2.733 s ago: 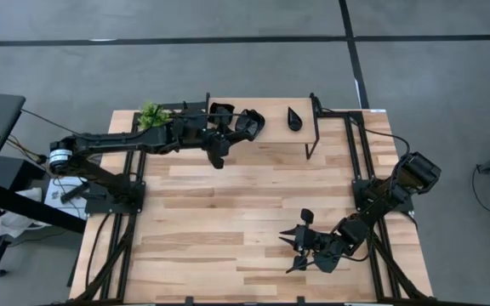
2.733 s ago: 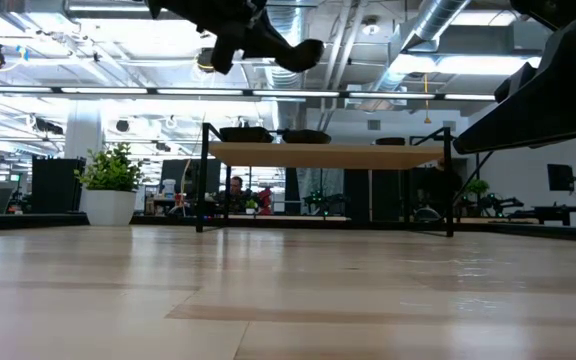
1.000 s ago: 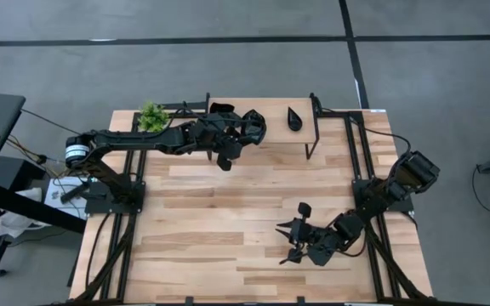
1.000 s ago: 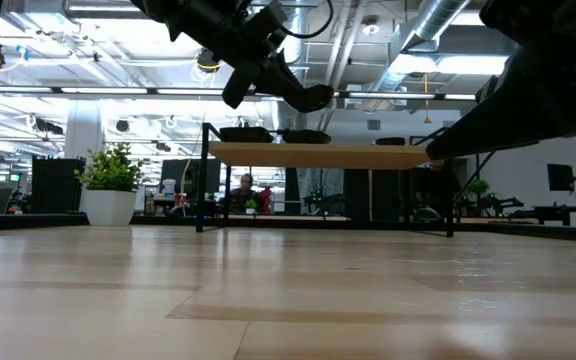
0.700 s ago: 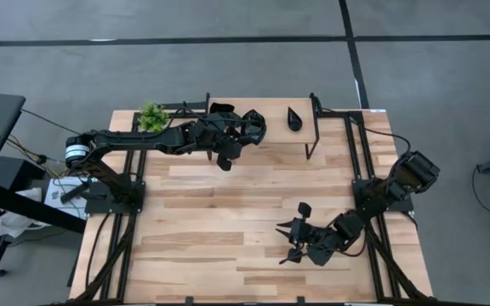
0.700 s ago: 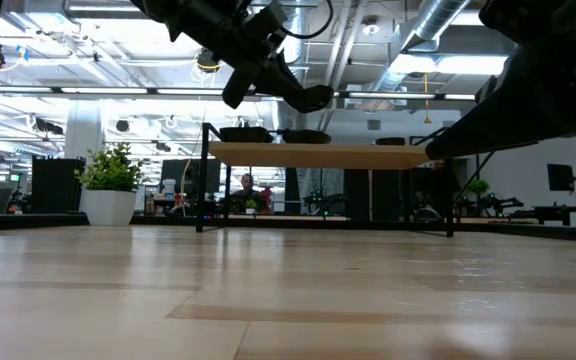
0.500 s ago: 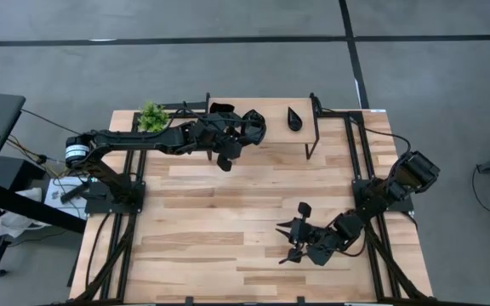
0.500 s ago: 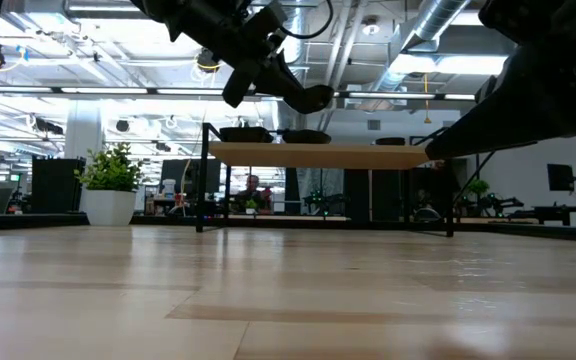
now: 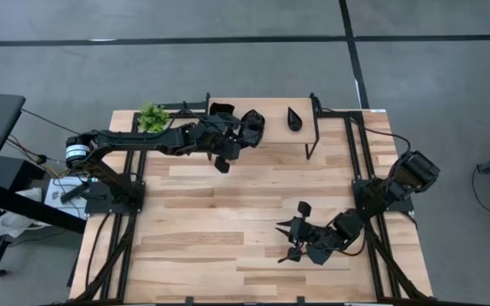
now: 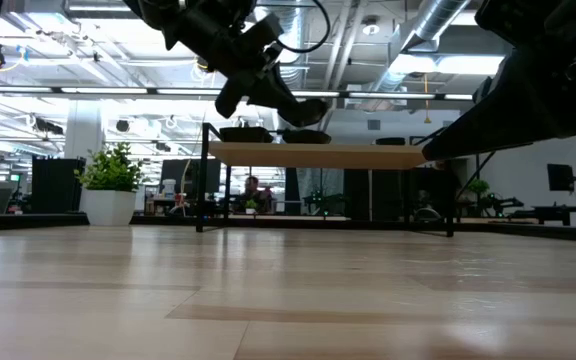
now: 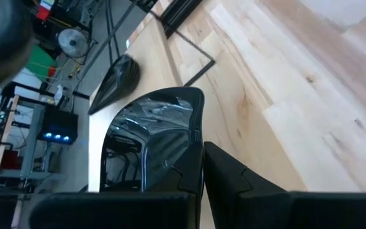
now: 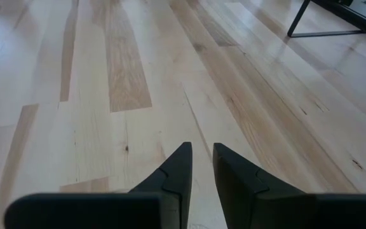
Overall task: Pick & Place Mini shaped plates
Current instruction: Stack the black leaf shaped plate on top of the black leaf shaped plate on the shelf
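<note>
My left gripper (image 9: 243,127) reaches over the raised wooden shelf (image 9: 272,138) at the table's far edge, shut on a glossy black mini plate (image 9: 255,121). In the low view that plate (image 10: 308,108) hangs just above the shelf (image 10: 328,155), over another black dish (image 10: 306,136) resting there. A further dish (image 9: 221,109) and a teardrop plate (image 9: 294,118) also sit on the shelf. The teardrop plate (image 11: 116,81) lies beyond the held plate (image 11: 157,127) in the left wrist view. My right gripper (image 9: 289,242) waits low over the table's near right part, open a little, touching nothing. My left gripper pinches the black plate by its rim (image 11: 196,137) between the two fingers (image 11: 230,175). The fingers slant down toward the shelf from the table's left. The plate is lifted clear and tilted, its far edge lower than the held edge.
A small green potted plant (image 9: 150,116) stands at the far left corner beside the shelf's black frame leg (image 9: 207,106). The shelf's right leg (image 9: 313,127) stands near the teardrop plate. Bare wood (image 9: 228,212) lies between the two arms.
My left gripper, still holding the plate, has sunk toward the shelf, so the plate now hangs closer above the dish on the shelf. The right arm has shifted slightly toward the far edge.
</note>
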You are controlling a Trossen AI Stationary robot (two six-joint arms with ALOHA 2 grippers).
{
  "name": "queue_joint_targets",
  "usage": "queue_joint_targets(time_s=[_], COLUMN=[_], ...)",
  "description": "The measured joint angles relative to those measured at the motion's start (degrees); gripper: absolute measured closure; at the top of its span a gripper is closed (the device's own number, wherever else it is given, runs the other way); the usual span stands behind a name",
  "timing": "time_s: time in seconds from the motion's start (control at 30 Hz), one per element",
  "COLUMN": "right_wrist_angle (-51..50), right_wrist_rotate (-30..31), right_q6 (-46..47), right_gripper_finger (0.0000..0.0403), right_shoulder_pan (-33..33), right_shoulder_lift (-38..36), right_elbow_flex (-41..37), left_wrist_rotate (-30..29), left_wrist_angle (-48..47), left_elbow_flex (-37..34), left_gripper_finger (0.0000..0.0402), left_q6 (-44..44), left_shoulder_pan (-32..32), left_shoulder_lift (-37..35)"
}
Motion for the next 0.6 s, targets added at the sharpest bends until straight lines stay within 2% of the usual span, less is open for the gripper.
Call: queue_joint_targets(time_s=[0.6], right_wrist_angle=[0.02], right_wrist_rotate=[0.02], right_q6=[-0.10], right_gripper_finger=[0.0343], right_shoulder_pan=[-0.70], right_shoulder_lift=[0.01], right_elbow_flex=[0.00], left_wrist_rotate=[-1.28], left_wrist_angle=[0.43], left_elbow_flex=[-0.07], left_gripper_finger=[0.0385], left_q6=[0.17], left_shoulder_pan=[0.22], left_shoulder_lift=[0.00])
